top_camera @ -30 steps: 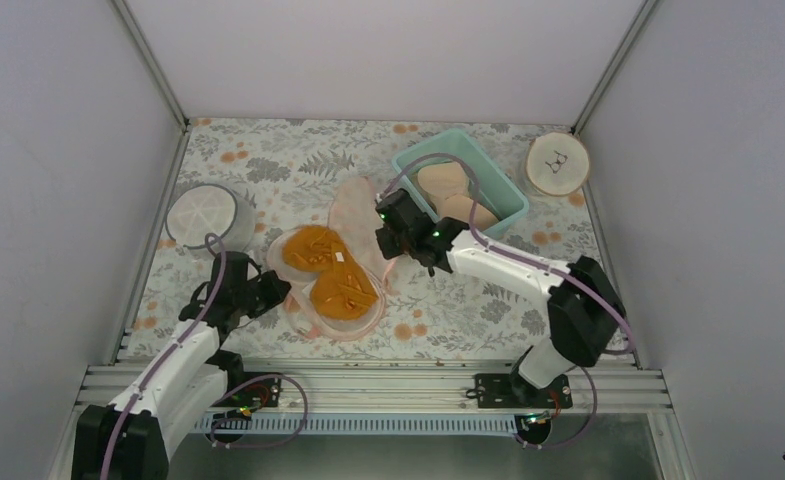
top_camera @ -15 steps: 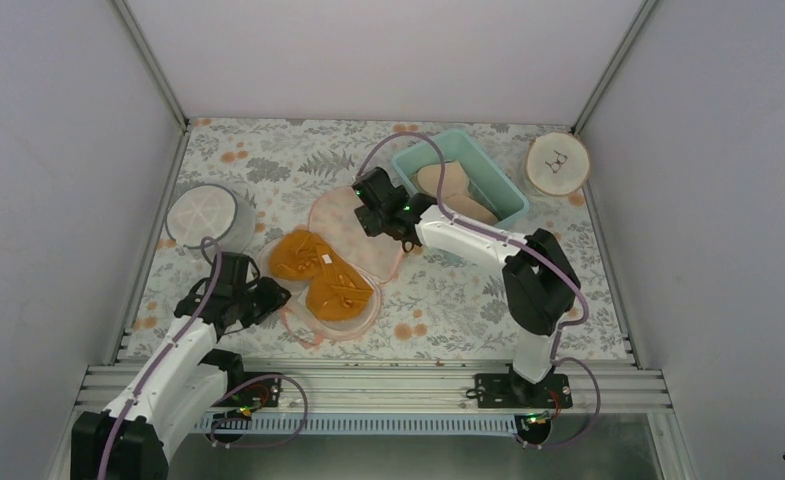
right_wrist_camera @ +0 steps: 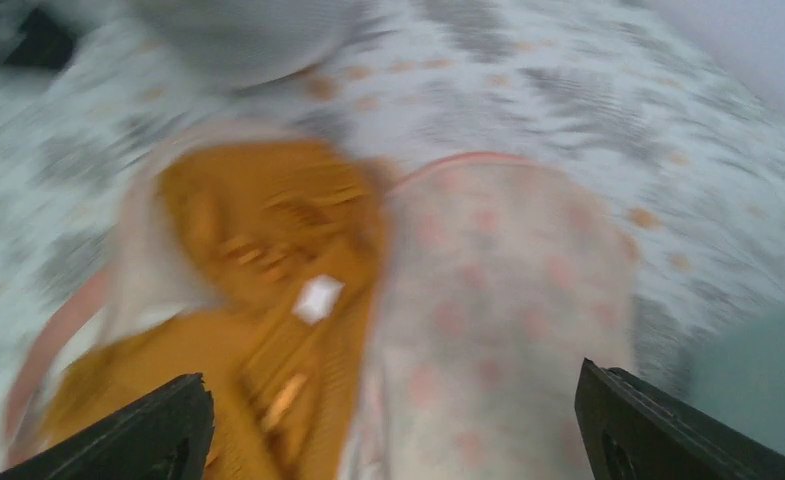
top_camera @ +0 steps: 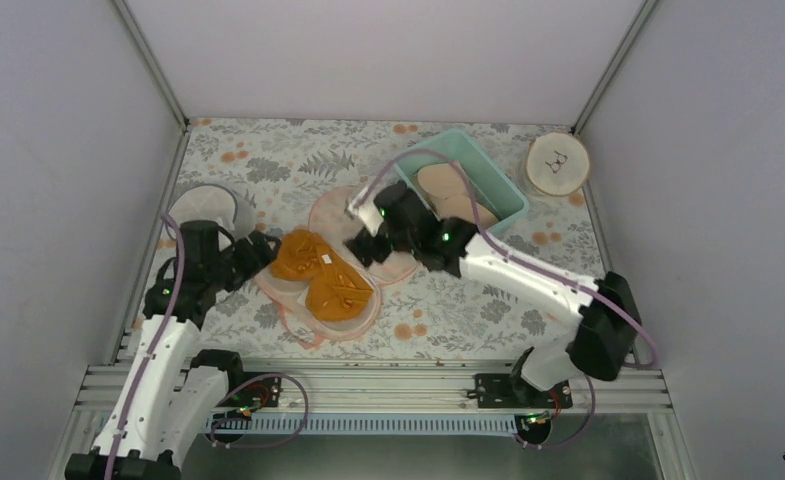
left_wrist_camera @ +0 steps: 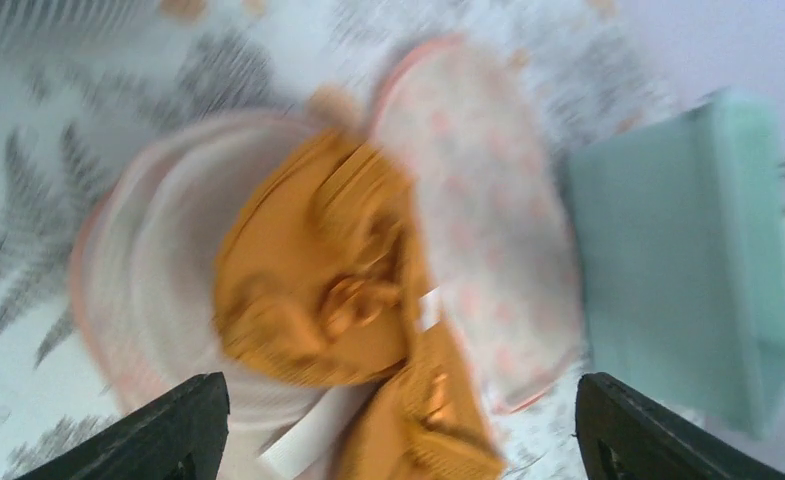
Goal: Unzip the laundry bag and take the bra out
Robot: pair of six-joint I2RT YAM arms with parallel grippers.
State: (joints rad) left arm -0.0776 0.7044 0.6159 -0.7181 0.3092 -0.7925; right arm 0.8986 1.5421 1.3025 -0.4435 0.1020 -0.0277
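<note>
The laundry bag [top_camera: 330,215] lies unzipped and spread open on the floral mat, its peach mesh lid [left_wrist_camera: 488,220] folded flat towards the far right. The orange bra [top_camera: 324,275] rests in the lower half [top_camera: 303,322], both cups and a white tag showing. My left gripper [top_camera: 259,249] hovers open at the bag's left end, with the bra [left_wrist_camera: 318,290] ahead of its fingers [left_wrist_camera: 173,430]. My right gripper [top_camera: 367,246] is open above the lid [right_wrist_camera: 498,290], beside the bra [right_wrist_camera: 258,230], holding nothing. Both wrist views are blurred.
A teal bin [top_camera: 498,190] holding a pale beige bra [top_camera: 446,188] stands behind the right arm. A round white spoked drum [top_camera: 206,203] sits far left, partly behind my left arm. A wooden disc [top_camera: 558,163] lies in the far right corner. Grey walls enclose the mat.
Both grippers have opened and let go of the bag. The lid has dropped flat to the far right. My left arm has risen and moved farther in; my right gripper has risen over the lid.
</note>
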